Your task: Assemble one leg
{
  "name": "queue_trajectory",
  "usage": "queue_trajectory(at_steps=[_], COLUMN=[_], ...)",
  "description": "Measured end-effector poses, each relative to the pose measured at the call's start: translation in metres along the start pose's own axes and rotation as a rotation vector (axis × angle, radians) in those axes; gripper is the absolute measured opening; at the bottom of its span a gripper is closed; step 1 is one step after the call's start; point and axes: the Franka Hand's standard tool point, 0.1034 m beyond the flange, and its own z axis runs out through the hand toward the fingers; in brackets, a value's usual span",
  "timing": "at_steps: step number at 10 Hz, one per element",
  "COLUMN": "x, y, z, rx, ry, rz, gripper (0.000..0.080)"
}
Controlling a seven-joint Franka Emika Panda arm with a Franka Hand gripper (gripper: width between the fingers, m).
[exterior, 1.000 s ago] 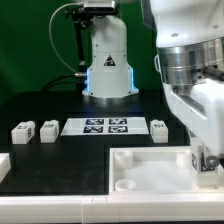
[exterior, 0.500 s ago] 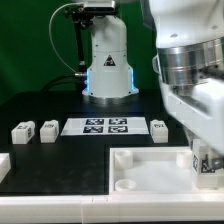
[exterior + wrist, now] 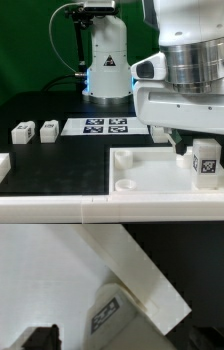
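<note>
A leg (image 3: 205,160), a stubby white post with a marker tag, stands upright at the right corner of the large white panel (image 3: 145,172). My gripper (image 3: 192,150) hangs right over it, with the big wrist body above. In the wrist view the leg (image 3: 115,317) lies between my two dark fingertips (image 3: 40,338), and a pale gap shows between this fingertip and the leg. The jaws stand wide and look open. Two more legs (image 3: 22,131) (image 3: 47,129) sit on the black table at the exterior view's left.
The marker board (image 3: 97,126) lies at mid-table. The robot's base (image 3: 107,70) stands behind it. A white part's edge (image 3: 3,164) shows at the exterior view's far left. The panel has round corner holes (image 3: 122,158).
My wrist has turned. The leg at the panel's right corner now shows in full, with its tag facing the exterior camera.
</note>
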Motion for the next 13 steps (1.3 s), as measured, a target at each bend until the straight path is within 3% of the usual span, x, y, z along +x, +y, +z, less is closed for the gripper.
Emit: queue_trajectory(at_steps=[1,2,4,6,7,8,9,12,13], x=[0.0000,-0.0035,-0.0071,-0.0071,-0.0051,-0.0044,-0.0031,0.0016,0.0008], y=[0.0000,-0.0040,-0.0097,-0.0096,-0.0068,-0.0043,-0.0043,-0.0033,-0.0047], z=[0.0001,0.0009,0.0018,0.0022,0.0020,0.0026,0.0017,0.0013,0.0020], rx=[-0.041,-0.062,-0.053,-0.048,-0.049,-0.051,-0.044,0.031,0.044], ry=[0.022,0.028,0.035,0.036,0.039,0.040,0.040,-0.003,-0.017], rz=[-0.255,-0.446,-0.402,-0.287,-0.171,-0.071,0.067,0.670,0.837], gripper=[0.0648,0.0648,0.0648,0.0381,0.0381,0.0297,0.0297,0.0297,0.0297])
